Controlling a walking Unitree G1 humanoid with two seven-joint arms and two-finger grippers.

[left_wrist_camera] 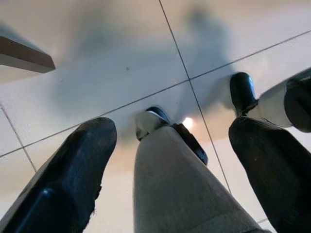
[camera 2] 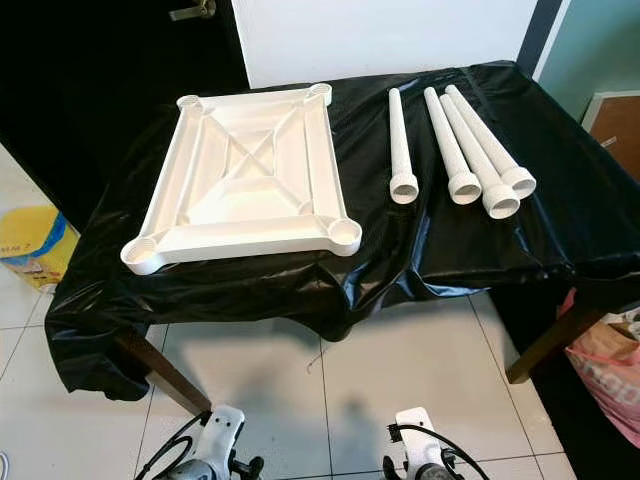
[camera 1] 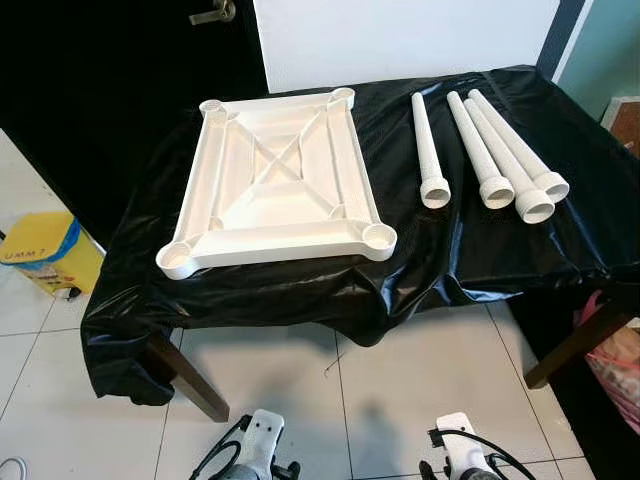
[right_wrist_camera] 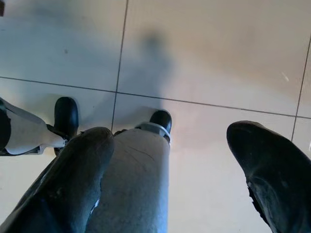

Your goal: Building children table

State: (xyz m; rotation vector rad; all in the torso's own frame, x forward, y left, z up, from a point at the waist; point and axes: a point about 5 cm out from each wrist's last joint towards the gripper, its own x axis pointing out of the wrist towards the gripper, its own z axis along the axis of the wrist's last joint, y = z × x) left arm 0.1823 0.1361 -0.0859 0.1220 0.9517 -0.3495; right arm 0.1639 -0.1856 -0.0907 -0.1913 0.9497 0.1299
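Black fingers of the left gripper are spread wide, hanging over the tile floor with nothing between them. The right gripper is likewise spread and empty above the tiles, the robot's grey leg showing between its fingers. Both arms hang low, in front of a table draped in a glossy black sheet. On the sheet's left half lies the white tabletop, upside down, ribbed underside up, a round socket at each corner. Well apart, on the right half, four white legs lie side by side; three are bunched together and one lies a little nearer the tabletop. A yellow box stands on the floor at the far left.
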